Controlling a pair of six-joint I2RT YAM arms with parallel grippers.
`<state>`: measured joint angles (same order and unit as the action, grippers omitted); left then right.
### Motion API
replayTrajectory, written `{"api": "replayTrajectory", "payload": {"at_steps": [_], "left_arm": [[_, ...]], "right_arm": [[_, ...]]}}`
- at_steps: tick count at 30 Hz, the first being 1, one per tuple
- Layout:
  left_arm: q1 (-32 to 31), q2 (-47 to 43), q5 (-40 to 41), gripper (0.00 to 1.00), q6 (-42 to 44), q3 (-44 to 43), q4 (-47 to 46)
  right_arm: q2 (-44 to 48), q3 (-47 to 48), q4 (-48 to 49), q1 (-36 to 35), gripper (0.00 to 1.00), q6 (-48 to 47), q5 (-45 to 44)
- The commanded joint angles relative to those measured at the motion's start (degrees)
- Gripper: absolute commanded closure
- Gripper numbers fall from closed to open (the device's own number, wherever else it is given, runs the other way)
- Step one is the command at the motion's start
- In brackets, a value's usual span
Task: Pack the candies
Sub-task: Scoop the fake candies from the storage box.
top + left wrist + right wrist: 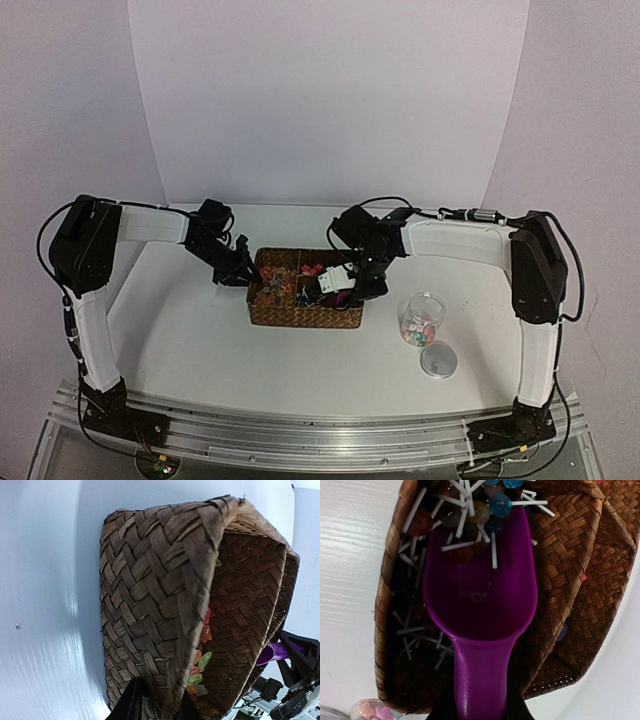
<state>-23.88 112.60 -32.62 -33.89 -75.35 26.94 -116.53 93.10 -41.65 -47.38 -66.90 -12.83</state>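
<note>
A brown woven basket [305, 312] stands mid-table. My left gripper [237, 271] is shut on its left wall [150, 630], with the fingers [131, 702] either side of the rim. Small gummy candies [201, 661] in orange, green and red lie inside against that wall. My right gripper [352, 284] is shut on the handle of a magenta scoop [480, 595]. The scoop's bowl lies in a basket compartment [395, 605] full of stick lollipops [470, 515], and a few rest on its tip. A clear jar [422, 318] holds some candies [372, 711].
The jar's round lid [438, 359] lies on the table just in front of the jar, to the right of the basket. A woven divider [565, 555] splits the basket. A few candies [563, 630] show beyond it. The white table [190, 330] spreads around.
</note>
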Motion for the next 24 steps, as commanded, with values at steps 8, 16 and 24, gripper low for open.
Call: {"api": "replayTrajectory", "payload": {"at_steps": [8, 16, 24], "left_arm": [[-1.1, 0.3, -0.9, 0.81, 0.4, -1.6, -1.0], [-1.1, 0.6, -0.9, 0.81, 0.4, -1.7, -0.8], [-1.1, 0.5, -1.0, 0.81, 0.2, -1.6, -0.8]], "right_arm": [[2.1, -0.5, 5.0, 4.9, 1.0, 12.2, 24.8], [5.2, -2.6, 2.0, 6.7, 1.0, 13.1, 22.9], [6.8, -2.4, -1.2, 7.2, 1.0, 12.3, 20.2]]}}
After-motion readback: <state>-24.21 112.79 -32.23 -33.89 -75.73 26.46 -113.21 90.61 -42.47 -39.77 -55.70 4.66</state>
